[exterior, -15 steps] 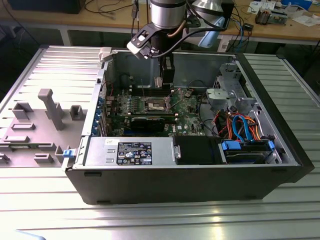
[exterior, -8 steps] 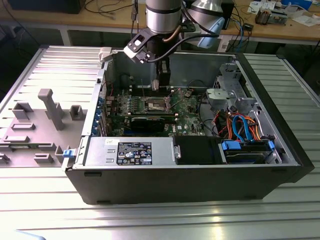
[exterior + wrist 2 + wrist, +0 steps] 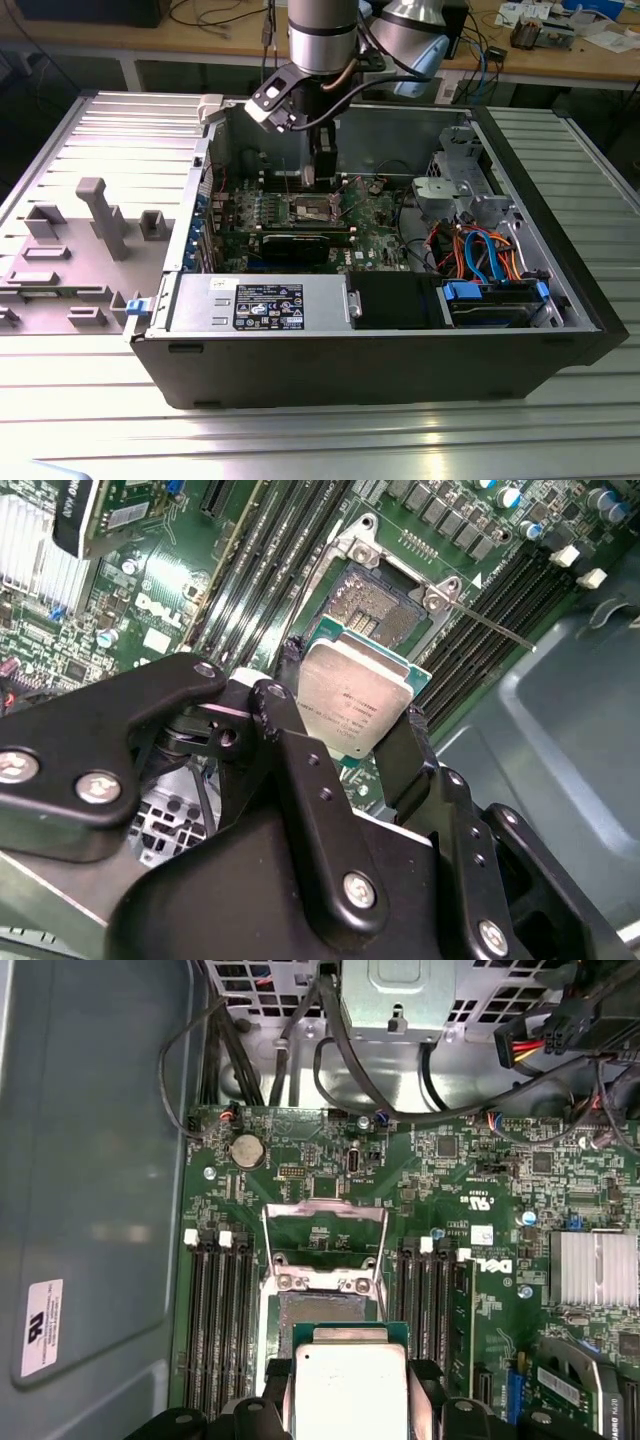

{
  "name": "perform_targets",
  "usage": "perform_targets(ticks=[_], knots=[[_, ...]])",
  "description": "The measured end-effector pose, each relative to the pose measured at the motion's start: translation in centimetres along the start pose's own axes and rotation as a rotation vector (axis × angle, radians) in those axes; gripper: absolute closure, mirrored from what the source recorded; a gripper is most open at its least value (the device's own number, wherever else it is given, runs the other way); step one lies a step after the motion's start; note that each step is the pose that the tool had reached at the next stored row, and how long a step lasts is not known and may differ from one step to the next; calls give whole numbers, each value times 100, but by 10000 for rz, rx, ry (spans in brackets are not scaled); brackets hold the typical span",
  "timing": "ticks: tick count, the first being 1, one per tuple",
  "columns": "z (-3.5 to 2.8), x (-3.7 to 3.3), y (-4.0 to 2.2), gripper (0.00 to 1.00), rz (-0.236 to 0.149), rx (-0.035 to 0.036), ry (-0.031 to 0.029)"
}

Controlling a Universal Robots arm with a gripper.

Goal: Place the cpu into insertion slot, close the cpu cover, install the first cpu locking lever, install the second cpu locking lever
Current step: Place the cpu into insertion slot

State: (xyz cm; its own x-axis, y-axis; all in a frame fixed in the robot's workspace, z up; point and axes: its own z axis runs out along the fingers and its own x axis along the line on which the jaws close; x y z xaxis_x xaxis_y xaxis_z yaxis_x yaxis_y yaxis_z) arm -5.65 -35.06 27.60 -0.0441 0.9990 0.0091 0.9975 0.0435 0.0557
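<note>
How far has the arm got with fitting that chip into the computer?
Done: the chip is picked up and carried into the case. In hand: the gripper holds the cpu by its edges over the insertion slot, whose contact field is bare. Left: the cpu is not seated, the cpu cover lies flipped open, and a thin locking lever sticks out unlatched beside the slot.

Arm (image 3: 322,35) hangs straight down, wrist vertical. Claw (image 3: 352,720) points downward, black fingers (image 3: 300,770) clamped on opposite edges of cpu (image 3: 350,685).
</note>
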Motion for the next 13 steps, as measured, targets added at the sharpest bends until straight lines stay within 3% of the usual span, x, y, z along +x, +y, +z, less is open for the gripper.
perform_targets(ticks=[4, 13], knots=[[60, 11, -3, 45, 244, -2, -15], [220, 100, -10, 45, 256, -2, -16]])
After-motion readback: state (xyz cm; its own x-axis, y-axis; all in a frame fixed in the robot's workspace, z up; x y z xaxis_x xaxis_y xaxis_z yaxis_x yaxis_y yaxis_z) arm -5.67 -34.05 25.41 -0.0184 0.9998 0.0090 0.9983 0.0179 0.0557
